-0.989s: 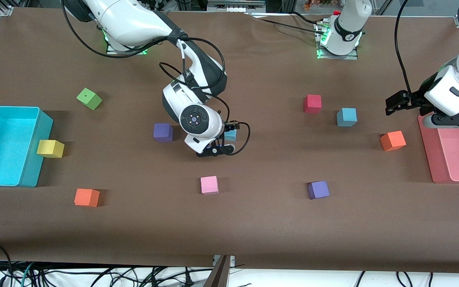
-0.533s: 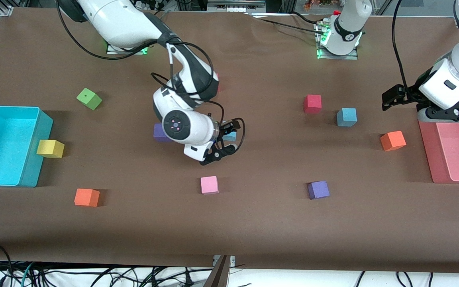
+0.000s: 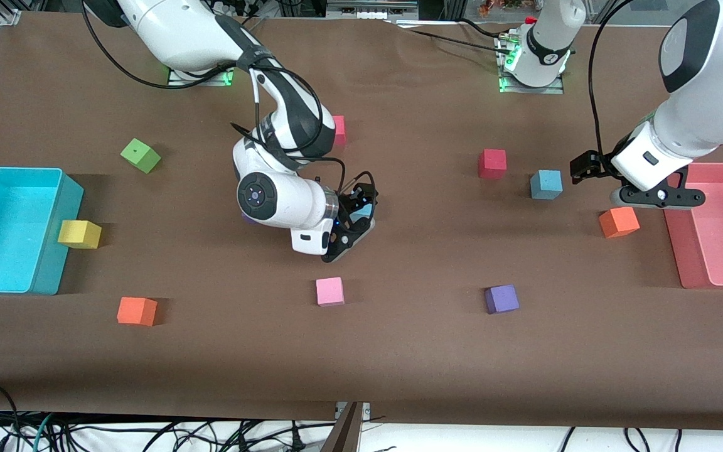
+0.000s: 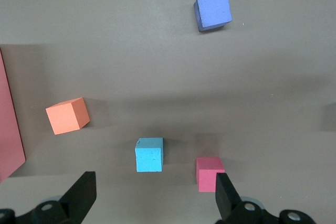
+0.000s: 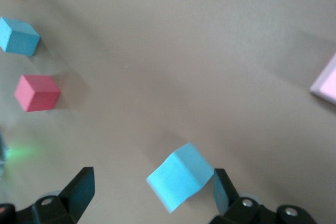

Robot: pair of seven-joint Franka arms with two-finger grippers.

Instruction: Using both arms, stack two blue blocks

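Observation:
One blue block (image 3: 363, 217) lies mid-table below the spread fingers of my right gripper (image 3: 354, 225), which is open and well above it. In the right wrist view this block (image 5: 181, 177) sits skewed, close to one finger (image 5: 221, 188) and clear of the other one. The second blue block (image 3: 546, 184) rests toward the left arm's end, beside a red block (image 3: 492, 163). My left gripper (image 3: 656, 197) hangs open and empty above the table between that block and the pink tray (image 3: 672, 251). The left wrist view shows that block (image 4: 149, 154) ahead of the open left gripper (image 4: 155, 199).
An orange block (image 3: 619, 221) lies just below the left gripper. A pink block (image 3: 330, 291) and a purple block (image 3: 501, 299) lie nearer the camera. A turquoise bin (image 3: 54, 263), yellow block (image 3: 79, 233), green block (image 3: 140, 155) and another orange block (image 3: 137, 311) are at the right arm's end.
My right gripper has turned above the mid-table blue block. The left arm has swung from over the pink tray toward the second blue block.

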